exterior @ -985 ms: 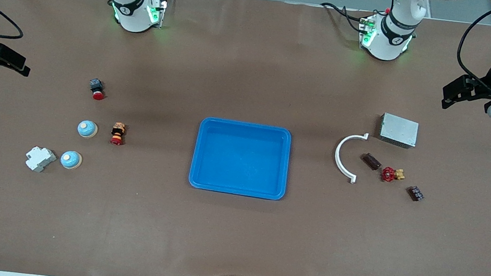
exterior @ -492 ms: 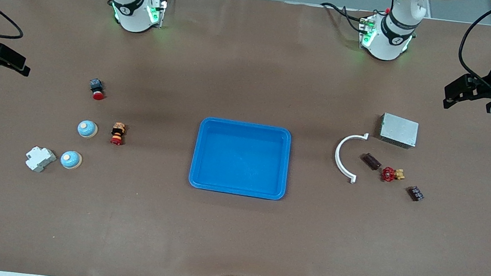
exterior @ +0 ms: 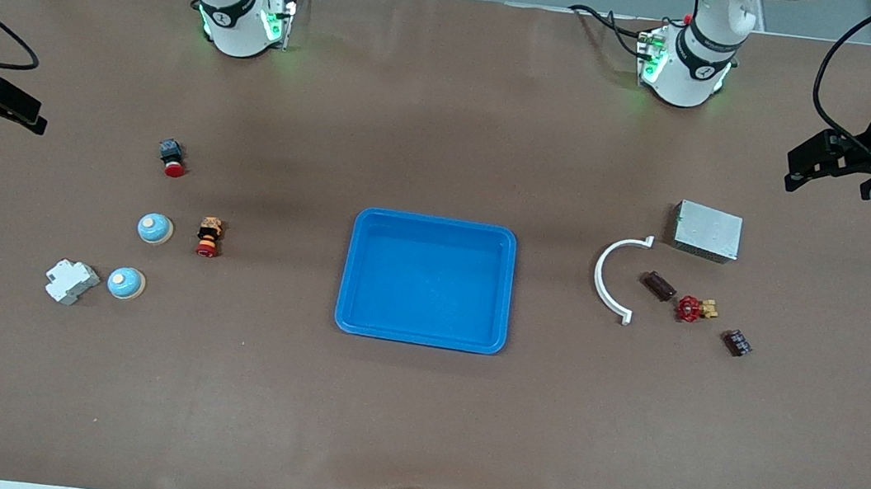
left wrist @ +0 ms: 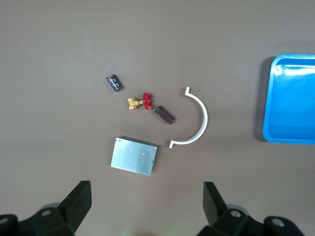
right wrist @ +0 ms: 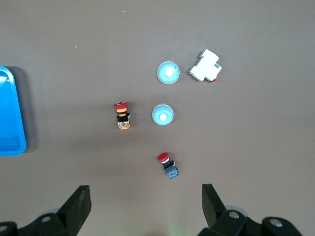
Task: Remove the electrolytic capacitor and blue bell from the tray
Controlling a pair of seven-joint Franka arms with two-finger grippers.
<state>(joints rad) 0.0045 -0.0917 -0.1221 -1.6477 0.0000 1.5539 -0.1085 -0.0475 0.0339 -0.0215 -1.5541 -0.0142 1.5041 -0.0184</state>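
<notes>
- We held the left tool wide open and empty, up over the counter at the left arm's end.
- We held the right tool equally open and empty over the right arm's end.
- The capacitor lay between a white curved bracket and a red valve.
- Two blue bells sat near a white breaker.
- The blue tray sat mid-counter.
</notes>
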